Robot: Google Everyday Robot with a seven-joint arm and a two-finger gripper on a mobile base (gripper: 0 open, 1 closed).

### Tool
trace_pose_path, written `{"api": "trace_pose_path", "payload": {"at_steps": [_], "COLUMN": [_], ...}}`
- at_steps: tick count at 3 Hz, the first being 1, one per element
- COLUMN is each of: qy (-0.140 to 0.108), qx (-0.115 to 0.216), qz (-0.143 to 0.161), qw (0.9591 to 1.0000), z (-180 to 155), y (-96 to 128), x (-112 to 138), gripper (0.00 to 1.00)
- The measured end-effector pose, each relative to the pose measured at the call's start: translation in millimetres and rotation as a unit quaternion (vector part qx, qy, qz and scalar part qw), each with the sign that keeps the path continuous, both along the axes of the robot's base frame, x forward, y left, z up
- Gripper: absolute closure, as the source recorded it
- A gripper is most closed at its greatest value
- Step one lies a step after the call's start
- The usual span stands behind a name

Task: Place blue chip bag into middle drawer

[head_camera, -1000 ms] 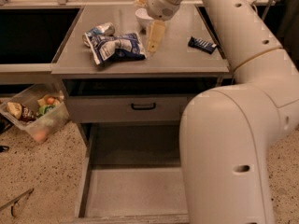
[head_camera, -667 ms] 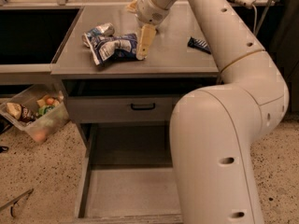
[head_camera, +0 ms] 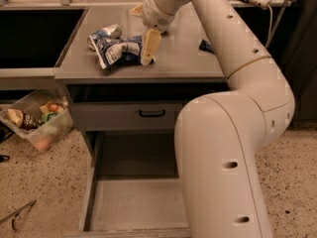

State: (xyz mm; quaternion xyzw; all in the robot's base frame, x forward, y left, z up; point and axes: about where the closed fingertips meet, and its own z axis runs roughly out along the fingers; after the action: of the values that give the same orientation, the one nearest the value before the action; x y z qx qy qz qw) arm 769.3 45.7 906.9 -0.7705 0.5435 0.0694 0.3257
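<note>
Grey counter (head_camera: 183, 63), plain flat top. Left of it a dark recess (head_camera: 29, 38), set lower. Speckled floor (head_camera: 44, 182) below. A clear bin (head_camera: 34, 120) of food stands on the floor at left, tilted.

Bag (head_camera: 116, 51) lies crumpled on the counter's left half, near the front edge. Can (head_camera: 109, 31) just behind it, touching or nearly so. Wrapper (head_camera: 205, 45) well apart, to the right, half behind the arm.

Gripper (head_camera: 148, 48) points down at the bag's right edge, tip at or on the foil. Contact unclear. Fingers spread, not pressed together.

Under the counter: drawer front (head_camera: 119, 115) with black handle, closed. Below it the drawer (head_camera: 133, 202) is pulled far out, bare grey floor, low left wall showing.

Arm (head_camera: 233, 148) fills the right foreground. It hides the drawer's right side and part of the cabinet. Drawer's front edge is cut off at the bottom. Bin contents hard to make out.
</note>
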Motion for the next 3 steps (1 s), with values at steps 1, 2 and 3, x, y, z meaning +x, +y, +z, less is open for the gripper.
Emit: {"api": "trace_pose_path", "payload": {"at_steps": [1,2,3], "qy": [0.004,0.018,0.042], "qx": [0.008,0.018,0.026], "qz": [0.01,0.016,0.024], "qw": [0.9999,0.9995,0.9985], "z": [-21.6,-44.5,-64.5], "y": [19.1,33.4,44.4], "x": [15.5,25.1,26.4], "gripper": [0.0,0.0,0.19]}}
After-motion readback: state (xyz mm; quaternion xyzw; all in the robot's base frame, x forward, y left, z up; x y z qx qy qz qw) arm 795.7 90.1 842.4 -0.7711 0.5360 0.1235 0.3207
